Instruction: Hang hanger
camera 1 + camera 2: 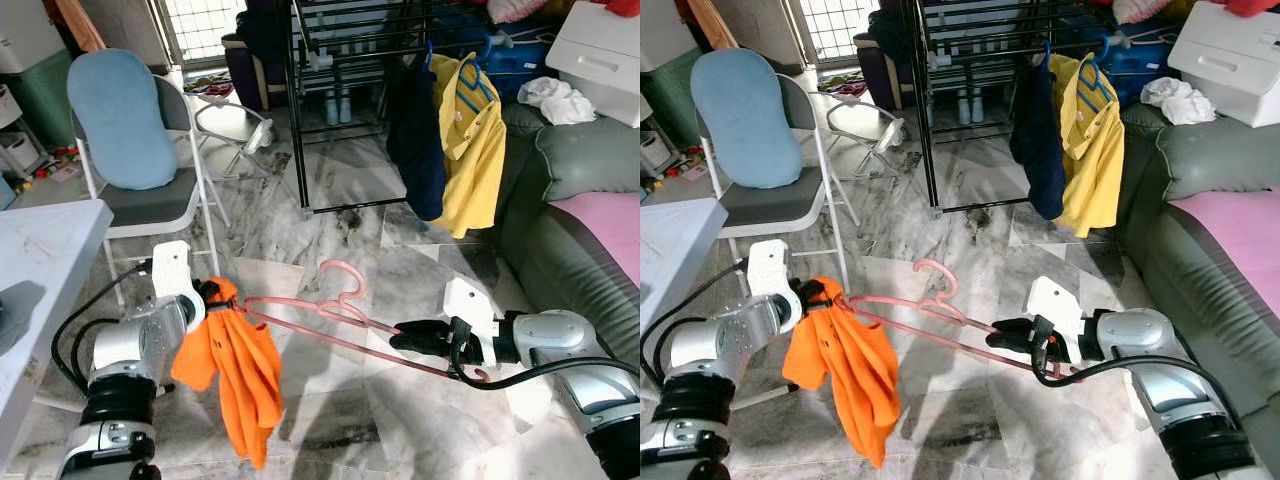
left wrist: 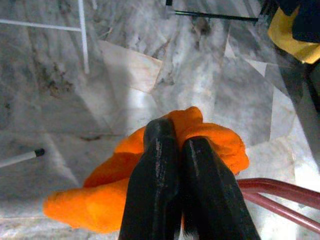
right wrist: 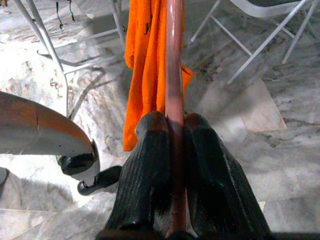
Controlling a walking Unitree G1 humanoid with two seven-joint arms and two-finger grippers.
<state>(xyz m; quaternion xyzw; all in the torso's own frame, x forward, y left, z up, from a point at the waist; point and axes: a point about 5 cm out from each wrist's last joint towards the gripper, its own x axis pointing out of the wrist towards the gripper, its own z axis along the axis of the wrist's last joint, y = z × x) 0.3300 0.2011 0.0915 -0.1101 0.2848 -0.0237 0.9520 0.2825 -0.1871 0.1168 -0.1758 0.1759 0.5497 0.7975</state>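
Hanger (image 1: 330, 305) spans level between left pincer (image 1: 212, 293) and right pincer (image 1: 405, 337), both clamped.

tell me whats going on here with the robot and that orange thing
The robot holds a pink hanger between both arms: the right gripper is clamped on one end, the left gripper pinches the orange shirt at the other. The drying rack, with a yellow shirt on it, stands ahead.
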